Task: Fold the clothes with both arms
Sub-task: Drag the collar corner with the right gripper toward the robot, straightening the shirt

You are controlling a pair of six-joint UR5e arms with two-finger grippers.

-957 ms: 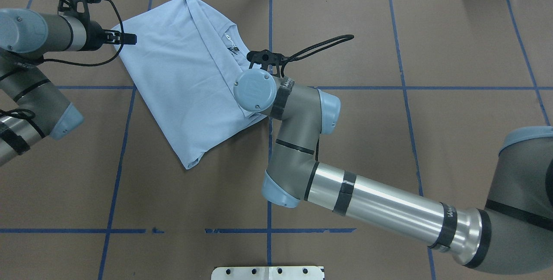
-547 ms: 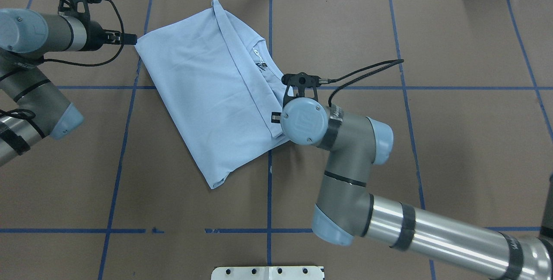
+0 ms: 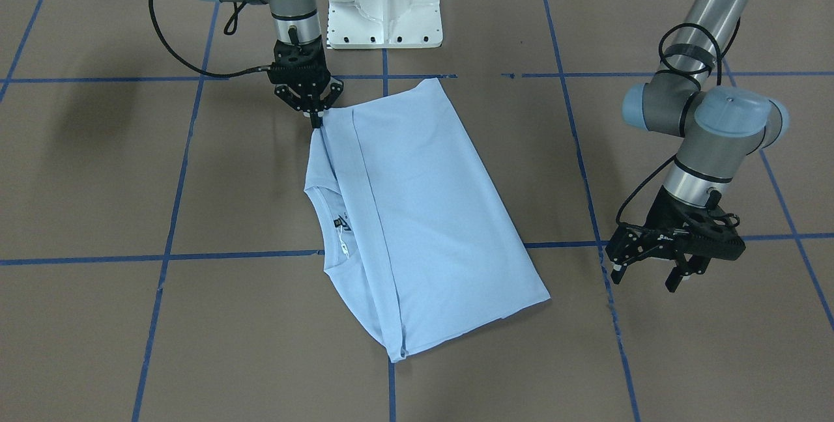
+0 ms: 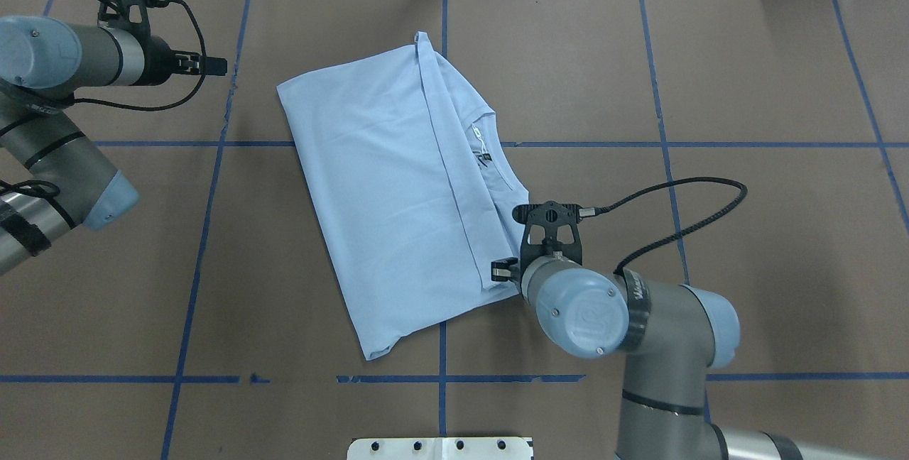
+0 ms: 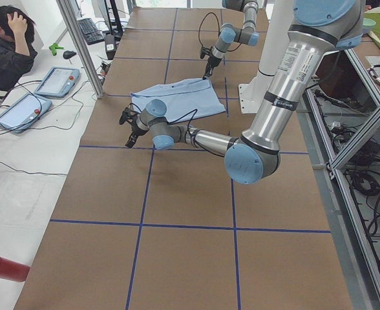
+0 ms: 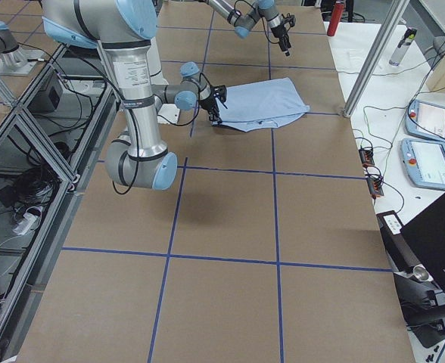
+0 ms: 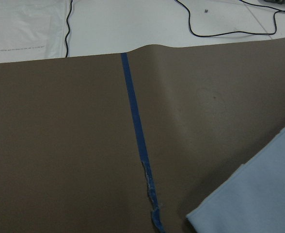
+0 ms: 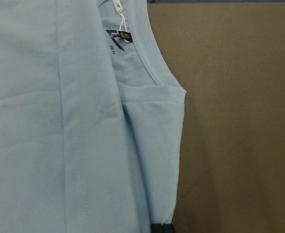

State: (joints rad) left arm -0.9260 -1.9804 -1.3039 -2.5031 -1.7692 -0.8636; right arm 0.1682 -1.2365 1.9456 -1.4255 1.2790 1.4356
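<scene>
The right gripper (image 3: 316, 120), clenched on a corner of the folded shirt (image 4: 383, 197), had dragged it from the table's (image 4: 746, 77) left side to its middle. The left gripper (image 3: 645, 277), spread and empty, stayed behind, well apart, so the next fold probably needed a fresh grasp.

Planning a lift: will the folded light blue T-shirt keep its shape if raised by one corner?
Probably not: the light blue T-shirt lies in soft, creased layers, so it would likely droop and unfold. Thin cloth, so probably light.
</scene>
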